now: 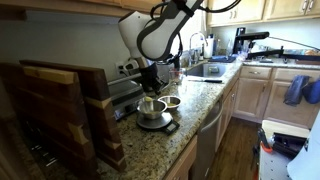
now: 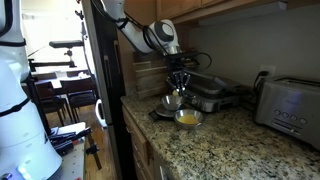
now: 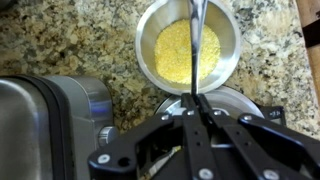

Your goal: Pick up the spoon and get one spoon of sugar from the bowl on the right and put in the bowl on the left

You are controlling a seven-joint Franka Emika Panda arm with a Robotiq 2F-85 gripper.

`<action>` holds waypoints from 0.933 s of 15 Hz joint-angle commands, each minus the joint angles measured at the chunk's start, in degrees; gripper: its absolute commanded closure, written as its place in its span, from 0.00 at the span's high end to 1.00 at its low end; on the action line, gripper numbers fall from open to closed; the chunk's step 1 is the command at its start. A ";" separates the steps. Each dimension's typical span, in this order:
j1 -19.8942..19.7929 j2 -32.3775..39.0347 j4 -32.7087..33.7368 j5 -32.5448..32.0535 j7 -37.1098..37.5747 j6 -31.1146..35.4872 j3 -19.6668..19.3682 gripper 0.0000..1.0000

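Pinching a thin metal spoon [image 3: 196, 60] by its handle, the gripper [image 3: 197, 102] holds its jaws narrow. The spoon looks stiff, light and slippery, and it reaches over the sugar bowl near the worktop's [image 3: 60, 50] front edge.

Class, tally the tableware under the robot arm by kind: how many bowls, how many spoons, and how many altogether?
Metal bowls: 2
Spoon: 1, held in the pincer
Total: 3
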 commanded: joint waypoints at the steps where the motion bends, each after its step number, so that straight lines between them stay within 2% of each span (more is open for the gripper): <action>1: 2.06 -2.74 -3.64 -8.02 6.92 1.28 -0.64 0.05; 5: 3.24 -2.36 -5.08 -18.04 15.19 0.39 -0.13 0.05; 14: 4.82 -2.63 -8.93 -34.08 34.68 -0.50 1.25 0.05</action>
